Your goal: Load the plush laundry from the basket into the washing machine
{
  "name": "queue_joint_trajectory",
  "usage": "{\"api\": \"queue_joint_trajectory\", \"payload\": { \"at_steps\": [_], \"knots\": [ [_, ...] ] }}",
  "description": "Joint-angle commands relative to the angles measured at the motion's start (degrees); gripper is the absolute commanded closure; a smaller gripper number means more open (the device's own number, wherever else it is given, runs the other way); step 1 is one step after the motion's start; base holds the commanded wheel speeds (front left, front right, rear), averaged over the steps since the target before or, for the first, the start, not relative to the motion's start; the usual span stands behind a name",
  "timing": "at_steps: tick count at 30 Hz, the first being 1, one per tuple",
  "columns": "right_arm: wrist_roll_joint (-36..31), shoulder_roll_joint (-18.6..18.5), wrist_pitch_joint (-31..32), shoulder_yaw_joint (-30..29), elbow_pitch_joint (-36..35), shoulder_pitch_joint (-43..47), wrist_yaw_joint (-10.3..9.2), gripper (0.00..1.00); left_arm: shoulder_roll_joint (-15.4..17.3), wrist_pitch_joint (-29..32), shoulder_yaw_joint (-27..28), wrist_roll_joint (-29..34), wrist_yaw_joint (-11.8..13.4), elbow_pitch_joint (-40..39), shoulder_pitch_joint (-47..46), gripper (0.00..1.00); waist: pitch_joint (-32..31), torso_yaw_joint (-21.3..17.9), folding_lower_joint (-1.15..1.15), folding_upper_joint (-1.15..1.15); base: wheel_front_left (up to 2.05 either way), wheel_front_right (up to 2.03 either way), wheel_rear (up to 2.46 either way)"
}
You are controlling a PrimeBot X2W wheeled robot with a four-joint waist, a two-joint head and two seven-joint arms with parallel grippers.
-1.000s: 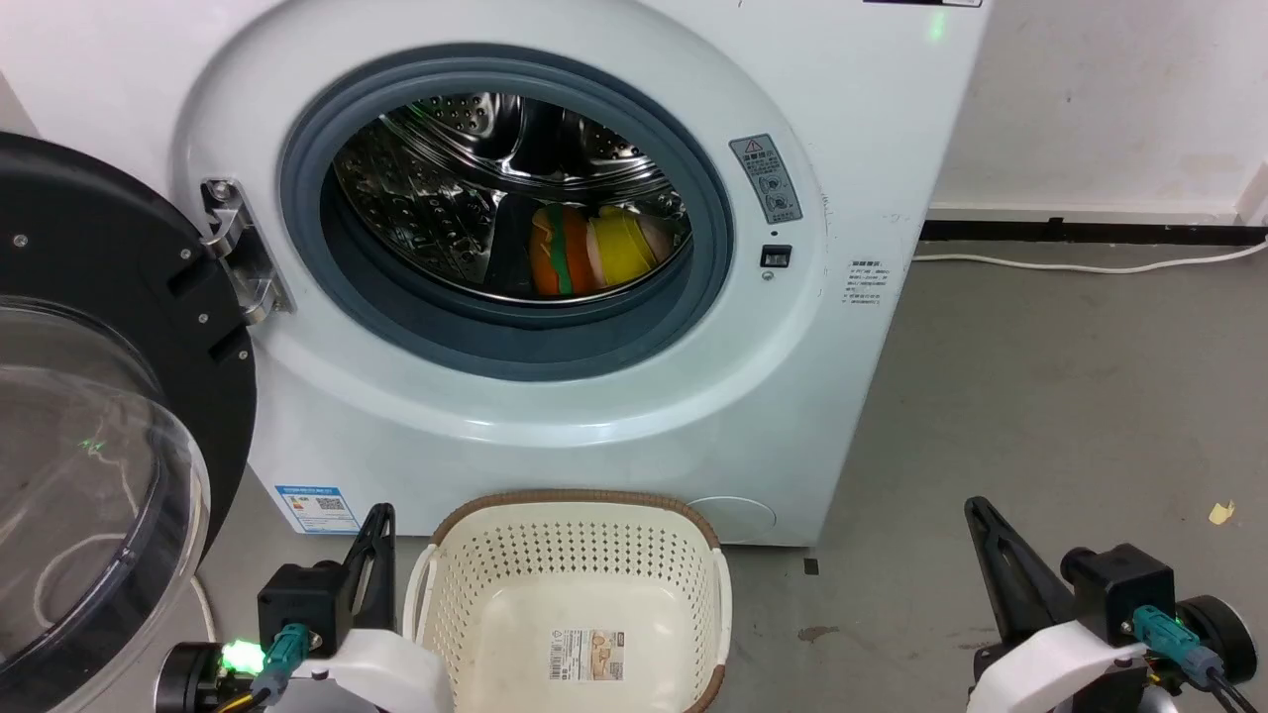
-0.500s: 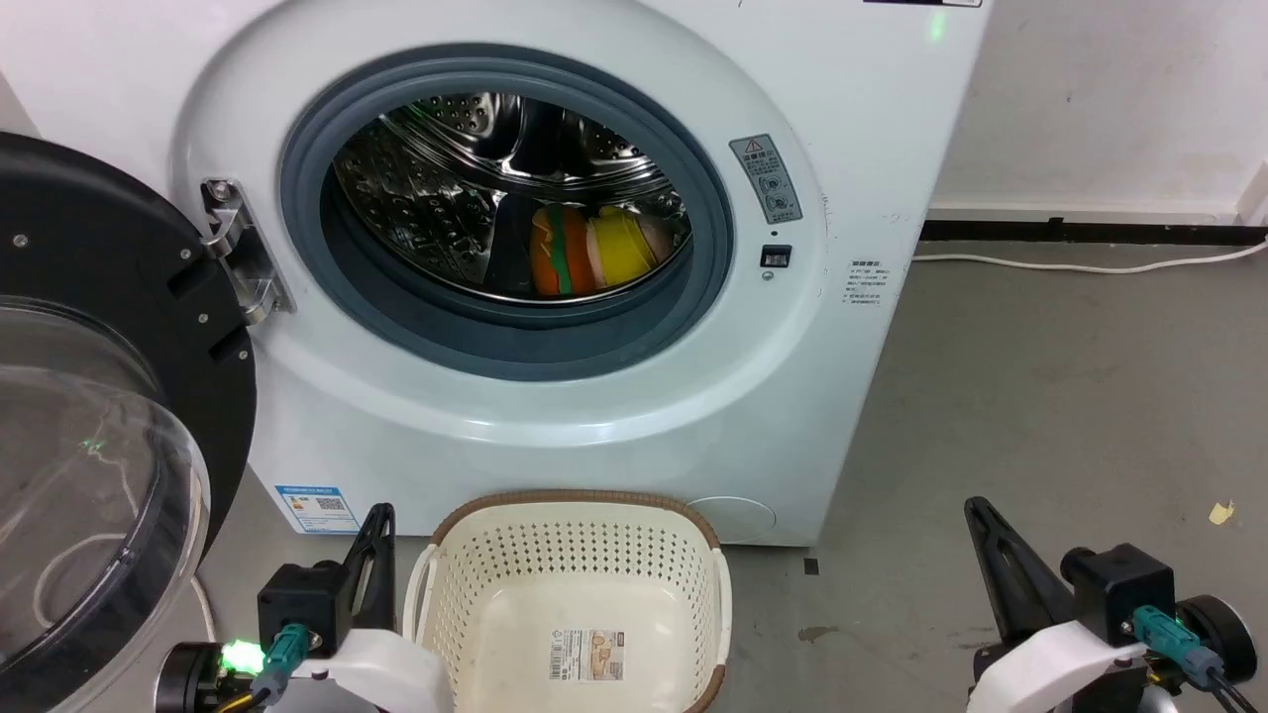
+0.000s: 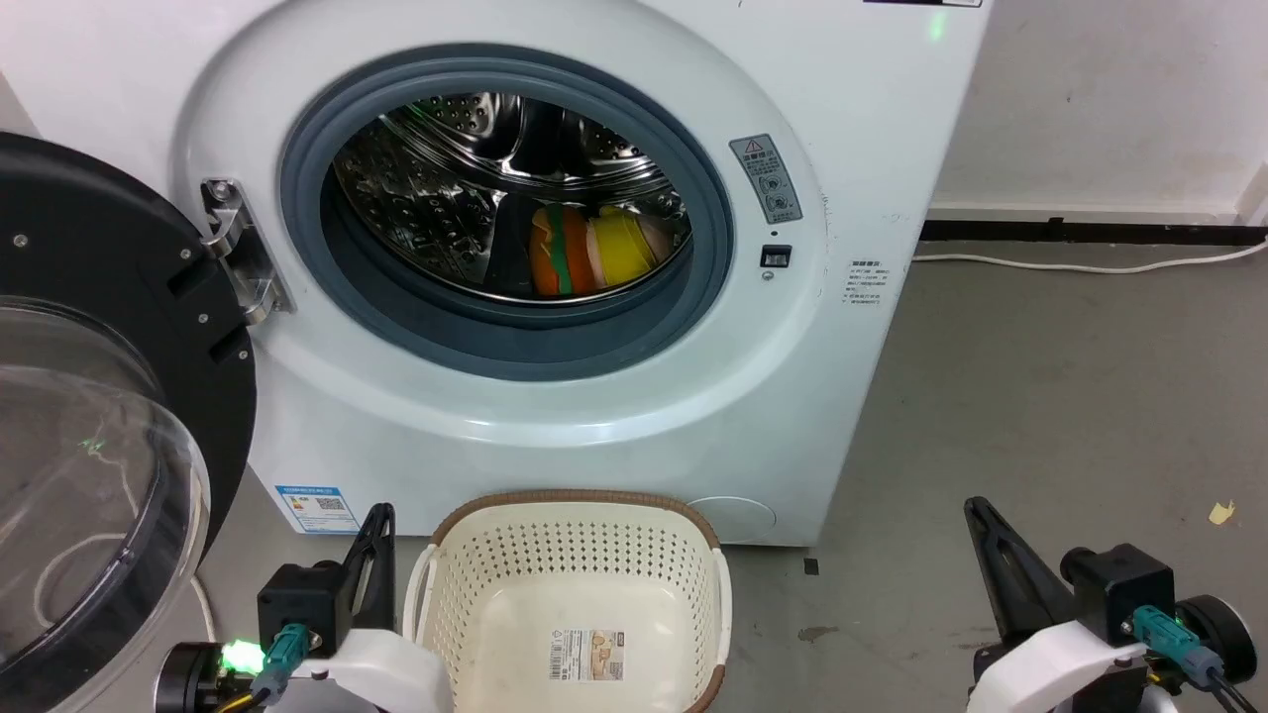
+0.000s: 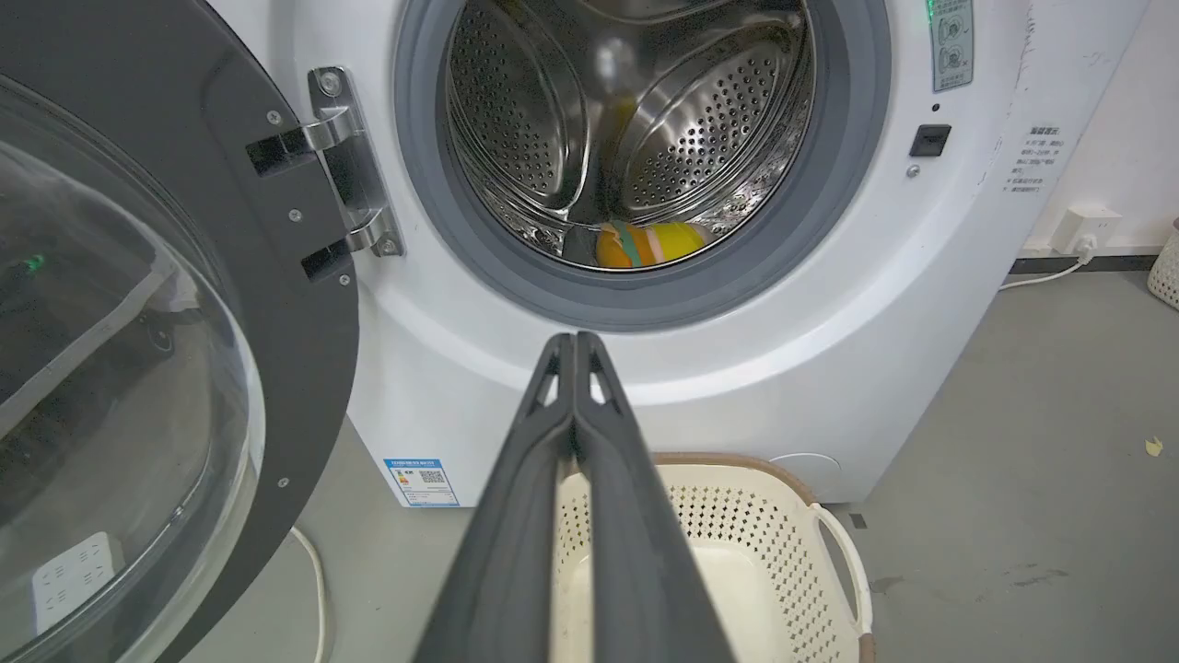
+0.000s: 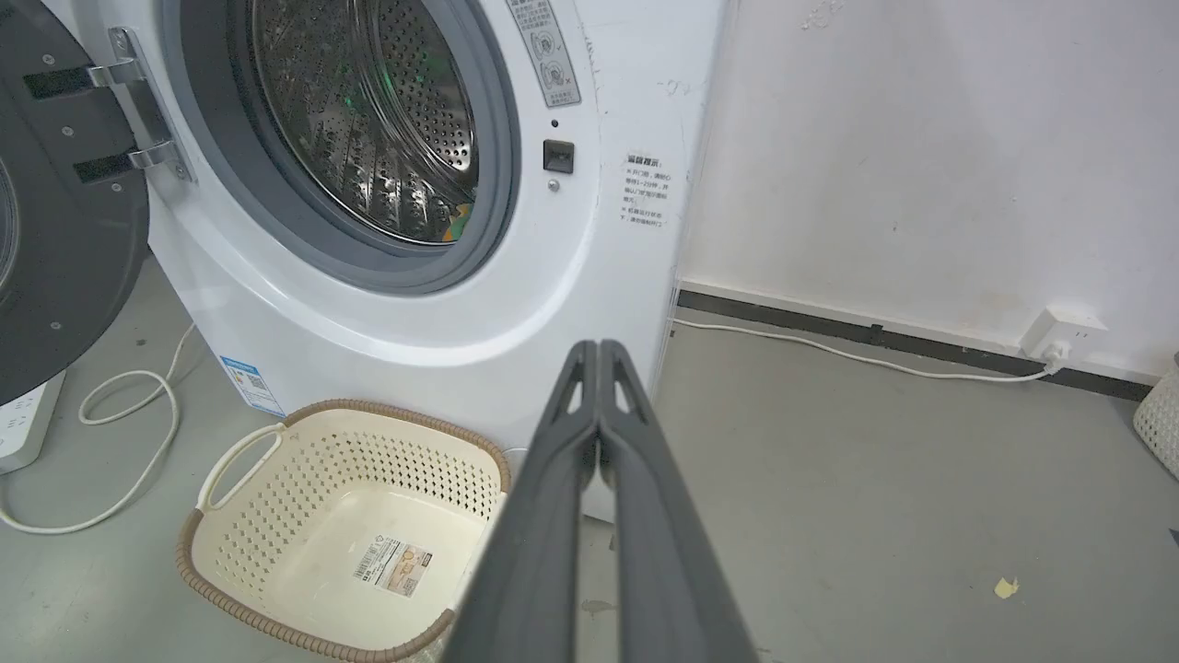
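The white washing machine point(image 3: 852, 109) stands with its black-rimmed bubble door point(image 3: 109, 416) swung open to the left. Inside the steel drum point(image 3: 446, 188) lie the orange burger-like plush point(image 3: 555, 253) and, touching it on the right, the yellow-and-pale-pink plush point(image 3: 622, 245); both plush toys point(image 4: 649, 245) also show low in the drum in the left wrist view. The cream basket point(image 3: 495, 564) sits on the floor before the machine, holding only its label sticker point(image 3: 586, 656). My left gripper point(image 3: 378, 517) is shut beside the basket's left side. My right gripper point(image 3: 976, 510) is shut over bare floor to the right.
A white cable point(image 5: 129, 433) loops on the floor under the open door, next to a power strip point(image 5: 23, 424). Another cable point(image 3: 1090, 262) runs along the back wall to a socket point(image 5: 1059, 333). A yellowish scrap point(image 3: 1221, 512) lies on the grey floor at right.
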Motion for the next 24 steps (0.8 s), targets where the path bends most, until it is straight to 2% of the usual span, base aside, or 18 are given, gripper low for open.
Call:
{"api": "queue_joint_trajectory", "payload": {
  "at_steps": [1,24],
  "knots": [
    [-0.43,0.14,0.08,-0.17,-0.26,-0.69,0.03,1.00,-0.01,0.02,0.18,0.16,-0.25,-0.27,-0.88,1.00,0.00,0.00,0.00,0.00,0.00,0.00,0.00],
    [-0.43,0.14,0.08,-0.17,-0.26,-0.69,0.03,1.00,-0.01,0.02,0.18,0.16,-0.25,-0.27,-0.88,1.00,0.00,0.00,0.00,0.00,0.00,0.00,0.00]
  ]
}}
